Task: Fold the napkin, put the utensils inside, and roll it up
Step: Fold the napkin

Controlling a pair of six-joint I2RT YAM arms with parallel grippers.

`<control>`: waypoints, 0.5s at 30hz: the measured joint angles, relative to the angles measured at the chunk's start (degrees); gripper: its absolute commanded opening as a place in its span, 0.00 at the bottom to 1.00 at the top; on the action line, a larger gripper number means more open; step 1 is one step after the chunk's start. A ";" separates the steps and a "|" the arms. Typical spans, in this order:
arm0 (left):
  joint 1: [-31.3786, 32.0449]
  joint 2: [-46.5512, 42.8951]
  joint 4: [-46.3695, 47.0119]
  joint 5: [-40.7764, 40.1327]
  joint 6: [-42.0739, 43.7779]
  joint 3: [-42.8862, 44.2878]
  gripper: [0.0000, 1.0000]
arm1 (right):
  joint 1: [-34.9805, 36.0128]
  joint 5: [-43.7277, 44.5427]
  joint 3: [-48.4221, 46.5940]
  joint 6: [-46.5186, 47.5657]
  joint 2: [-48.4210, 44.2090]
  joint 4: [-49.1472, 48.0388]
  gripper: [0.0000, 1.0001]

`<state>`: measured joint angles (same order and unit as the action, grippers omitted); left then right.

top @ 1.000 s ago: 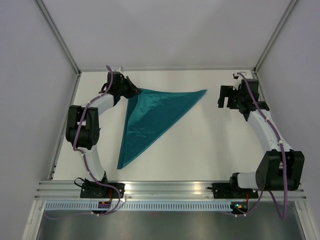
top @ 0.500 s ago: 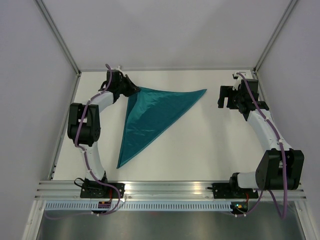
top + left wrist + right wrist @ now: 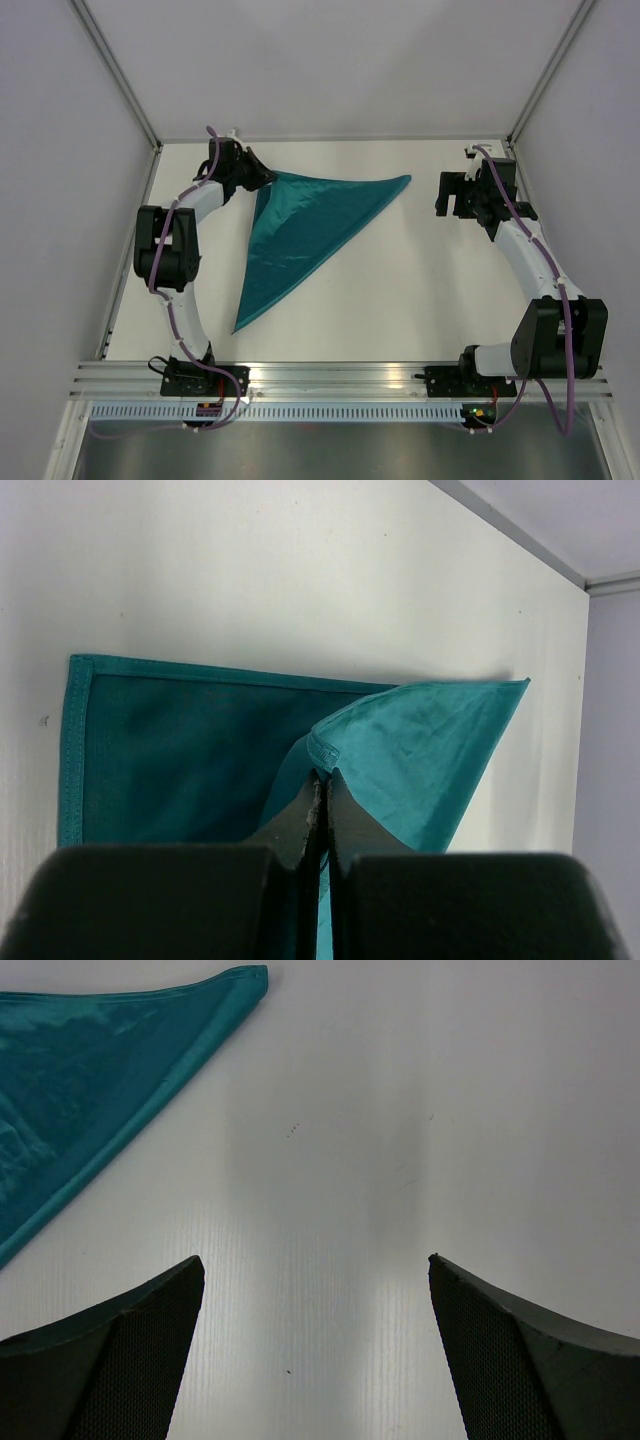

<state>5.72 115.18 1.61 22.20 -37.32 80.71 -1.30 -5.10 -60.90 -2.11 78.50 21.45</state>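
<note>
Left hand (image 3: 320, 785) clamped, right hand (image 3: 315, 1270) wide.
Both arms reach far across, elbows bent; left fingers (image 3: 298, 825) pinch a raised napkin (image 3: 200, 750) corner, right fingers (image 3: 110, 1360) stand spread well apart.

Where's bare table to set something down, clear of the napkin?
Widest bare patch: table between the napkin's long slanted edge and the right arm, down to the near rail. A thin strip runs beyond the napkin at the back wall. Crowded: far left, where the left arm's jaws pinch it.

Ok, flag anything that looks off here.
Only the napkin: it lies as a lopsided triangle, its layers not lined up, and the left gripper pinches one far corner up so the cloth puckers there. Nothing looks spilled or damaged.
</note>
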 measured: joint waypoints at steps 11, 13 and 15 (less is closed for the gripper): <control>-0.31 1.09 -0.07 0.44 0.02 0.00 0.04 | 0.00 -0.02 0.00 0.00 0.00 0.00 0.98; -0.35 1.38 -0.09 0.44 0.02 0.00 0.06 | 0.00 0.00 0.00 0.00 0.00 0.00 0.98; -0.39 1.60 -0.22 0.44 0.02 0.00 0.17 | 0.00 -0.02 0.00 0.00 0.00 0.00 0.98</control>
<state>5.32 116.77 1.39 22.63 -37.30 80.71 -1.30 -5.13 -60.90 -2.11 78.50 21.45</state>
